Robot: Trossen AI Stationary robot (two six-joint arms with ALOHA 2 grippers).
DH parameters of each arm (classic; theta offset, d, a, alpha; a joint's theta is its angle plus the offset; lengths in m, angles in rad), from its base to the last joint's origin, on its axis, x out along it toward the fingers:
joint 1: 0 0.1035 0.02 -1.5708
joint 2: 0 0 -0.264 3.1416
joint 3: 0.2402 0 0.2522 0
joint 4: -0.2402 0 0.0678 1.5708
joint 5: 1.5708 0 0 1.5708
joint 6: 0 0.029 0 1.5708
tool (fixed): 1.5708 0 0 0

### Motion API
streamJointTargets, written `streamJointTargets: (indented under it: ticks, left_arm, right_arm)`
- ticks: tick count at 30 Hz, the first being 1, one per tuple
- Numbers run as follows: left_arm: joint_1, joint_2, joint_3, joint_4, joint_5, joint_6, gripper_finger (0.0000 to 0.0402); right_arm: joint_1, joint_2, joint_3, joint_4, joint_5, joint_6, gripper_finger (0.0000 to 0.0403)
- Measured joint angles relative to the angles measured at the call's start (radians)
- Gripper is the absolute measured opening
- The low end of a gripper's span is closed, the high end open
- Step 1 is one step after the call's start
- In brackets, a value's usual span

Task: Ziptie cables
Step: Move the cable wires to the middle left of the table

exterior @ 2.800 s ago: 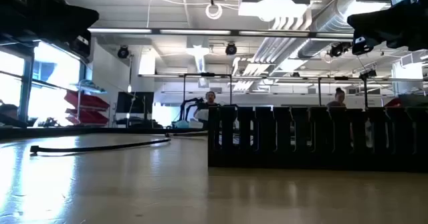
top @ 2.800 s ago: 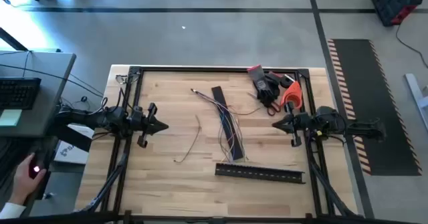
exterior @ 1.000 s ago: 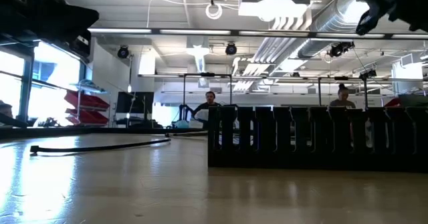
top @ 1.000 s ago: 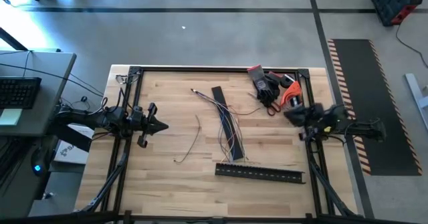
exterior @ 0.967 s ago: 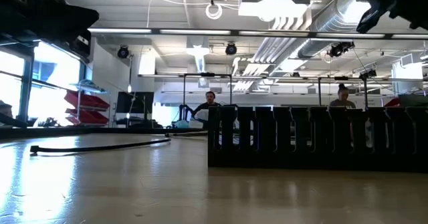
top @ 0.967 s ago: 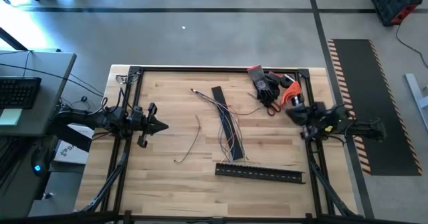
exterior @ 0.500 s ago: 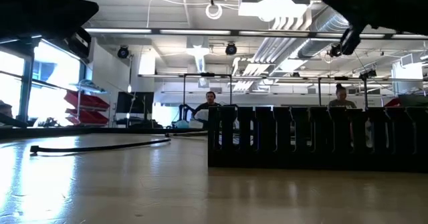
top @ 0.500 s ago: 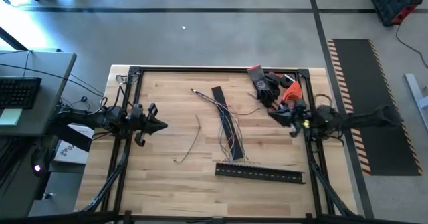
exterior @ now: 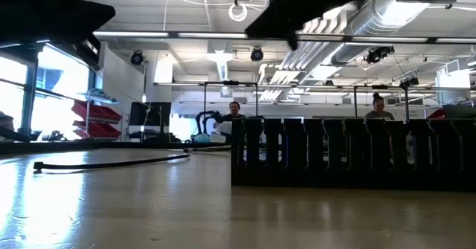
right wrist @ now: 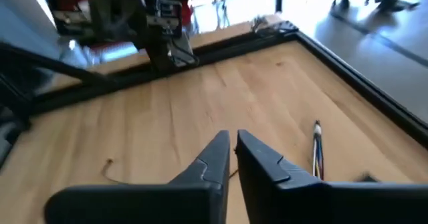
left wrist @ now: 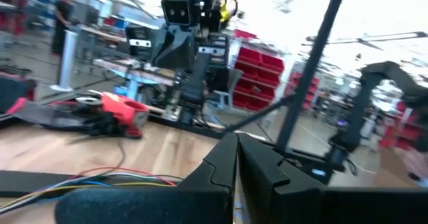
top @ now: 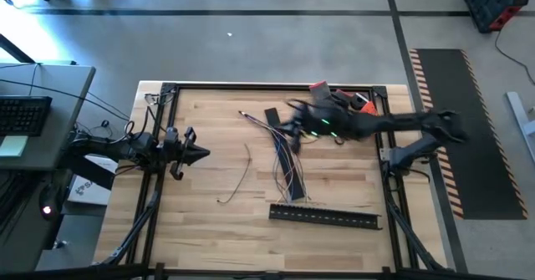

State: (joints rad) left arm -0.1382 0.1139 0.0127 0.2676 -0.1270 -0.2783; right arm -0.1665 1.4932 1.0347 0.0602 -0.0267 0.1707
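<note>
Cables (top: 284, 150) sprawl mid-table, right under the right gripper (top: 294, 126), whose jaws look nearly pinched together with nothing between them, though it's blurry. Left gripper (top: 199, 154) sits clenched, well apart from them.

Black slotted rail (top: 324, 216) near table (top: 209, 230) front edge; gloves (top: 328, 101) back-right.

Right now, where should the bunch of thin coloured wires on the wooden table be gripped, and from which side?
Grip the bunch of thin coloured wires near its far-left end, from straight above, fingers across the strands. There they run close together; toward the near end they fan apart. The right hand hovers near their far end.
</note>
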Motion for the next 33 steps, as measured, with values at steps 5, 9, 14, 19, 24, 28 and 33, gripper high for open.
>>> streamJointTargets:
  ticks: [5,9,14,19,24,28,33]
  left_arm:
    - [0.0,0.0,0.0,0.02,-0.03,0.003,0.0]
    - [0.0,0.0,0.0,0.022,-0.03,-0.021,0.0]
    - [0.0,0.0,0.0,0.023,-0.008,-0.034,0.0]
    - [0.0,0.0,0.0,0.022,-0.005,-0.039,0.0]
    - [0.0,0.0,0.0,0.021,-0.004,-0.061,0.0]
    - [0.0,0.0,0.0,0.023,-0.004,-0.061,0.0]
    - [0.0,0.0,0.0,0.015,-0.004,-0.061,0.0]
  right_arm:
    - [-0.097,0.295,0.27,-0.066,-0.092,-0.094,0.0073]
    - [-0.143,0.503,0.493,-0.171,-0.102,-0.11,0.0119]
    - [-0.172,0.735,0.767,-0.336,-0.097,-0.148,0.0159]
    - [-0.188,0.916,1.018,-0.52,-0.043,-0.146,0.0175]
    - [-0.19,1.042,1.233,-0.701,0.038,-0.151,0.0176]
    - [-0.187,1.074,1.318,-0.774,0.057,-0.092,0.0176]
    - [-0.187,1.07,1.305,-0.858,0.041,-0.051,0.0176]
